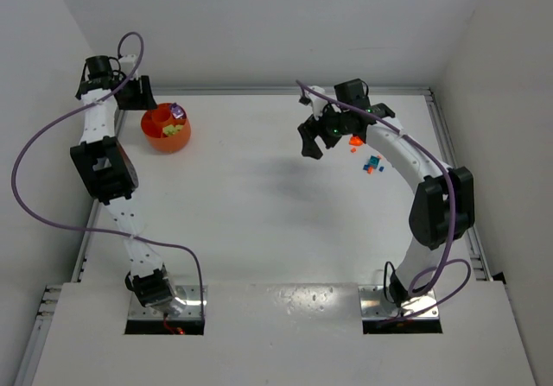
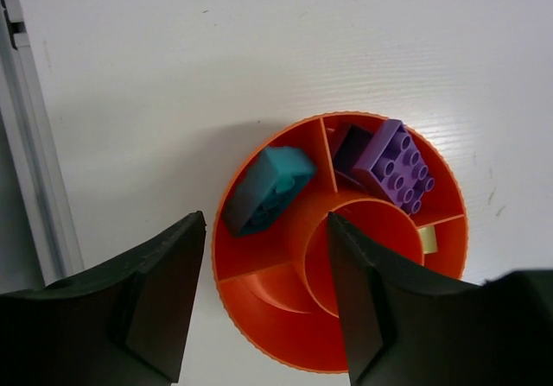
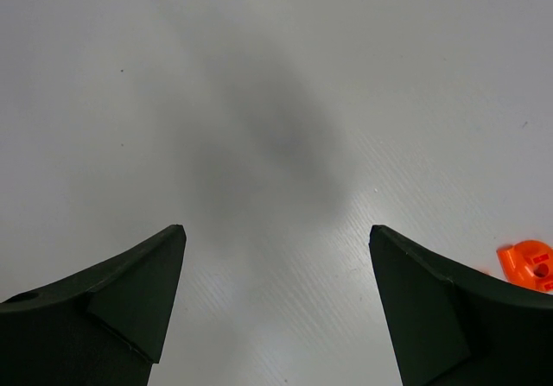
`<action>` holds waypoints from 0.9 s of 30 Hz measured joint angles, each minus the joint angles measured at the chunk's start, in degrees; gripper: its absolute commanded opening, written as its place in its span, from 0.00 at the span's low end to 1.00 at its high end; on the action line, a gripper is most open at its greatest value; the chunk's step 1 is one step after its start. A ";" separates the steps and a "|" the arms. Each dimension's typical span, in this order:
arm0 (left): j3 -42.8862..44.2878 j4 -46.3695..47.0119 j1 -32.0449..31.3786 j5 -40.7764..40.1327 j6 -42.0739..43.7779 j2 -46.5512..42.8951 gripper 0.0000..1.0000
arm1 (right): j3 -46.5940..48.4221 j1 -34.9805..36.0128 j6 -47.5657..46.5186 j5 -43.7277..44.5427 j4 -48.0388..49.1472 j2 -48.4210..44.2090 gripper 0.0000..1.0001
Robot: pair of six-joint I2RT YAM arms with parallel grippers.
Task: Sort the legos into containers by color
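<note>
My left gripper (image 2: 266, 220) hangs over the bowl (image 2: 276, 343), jaws apart, nothing between them. The bowl is split into wedges round a bare centre cup (image 2: 367, 248): teal brick (image 2: 268, 189) in one, purple brick (image 2: 393, 163) in the next, a yellow-green bit (image 2: 429, 239) half hidden beyond. My right gripper (image 3: 276, 230) is over bare table (image 3: 259, 75), jaws wide, empty. The orange brick (image 3: 529, 265) lies outside my right finger, clear of the gap; axis too small to tell. A small cluster (image 1: 373, 165) sits near. My right arm is far nearer, so I'd shift right.
</note>
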 measured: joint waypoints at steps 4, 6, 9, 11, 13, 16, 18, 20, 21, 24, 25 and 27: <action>-0.13 0.33 0.04 1.99 -1.64 -0.33 0.66 | -2.10 -0.31 1.31 2.36 1.75 -0.92 0.87; -0.70 0.98 0.17 3.48 -2.99 -1.38 0.74 | -4.68 -0.85 2.08 4.04 2.78 -2.38 0.85; -1.95 2.43 0.17 5.92 -5.49 -4.94 0.84 | -8.48 -3.15 4.13 7.06 4.00 -4.90 0.80; -2.67 3.34 0.17 7.63 -7.56 -8.55 0.88 | -10.01 -5.77 5.62 9.49 4.02 -6.21 0.76; -3.61 5.05 0.09 9.79 -9.81 -14.01 1.00 | -10.21 -8.87 6.82 11.98 4.00 -6.36 0.74; -7.41 7.10 -0.42 11.67 -10.73 -22.80 1.00 | -11.41 -12.96 8.50 15.15 4.39 -6.25 0.73; -12.04 8.11 -1.64 11.43 -10.38 -29.51 1.00 | -13.55 -14.73 9.14 16.61 5.29 -6.23 0.73; -18.64 9.90 -4.55 10.43 -9.42 -36.89 1.00 | -15.63 -15.54 9.20 17.55 5.60 -5.77 0.73; -21.70 10.05 -6.51 10.12 -8.90 -40.19 1.00 | -16.09 -15.72 8.96 17.73 5.64 -5.35 0.73; -28.41 10.51 -11.61 10.16 -7.80 -46.75 1.00 | -15.98 -16.17 7.58 17.84 6.34 -2.80 0.73; -30.01 10.62 -12.31 10.60 -7.56 -47.95 1.00 | -15.34 -16.35 7.06 17.90 6.19 -1.42 0.73; -33.24 10.67 -12.28 11.19 -7.63 -49.86 1.00 | -13.33 -17.07 5.92 17.97 5.97 1.88 0.73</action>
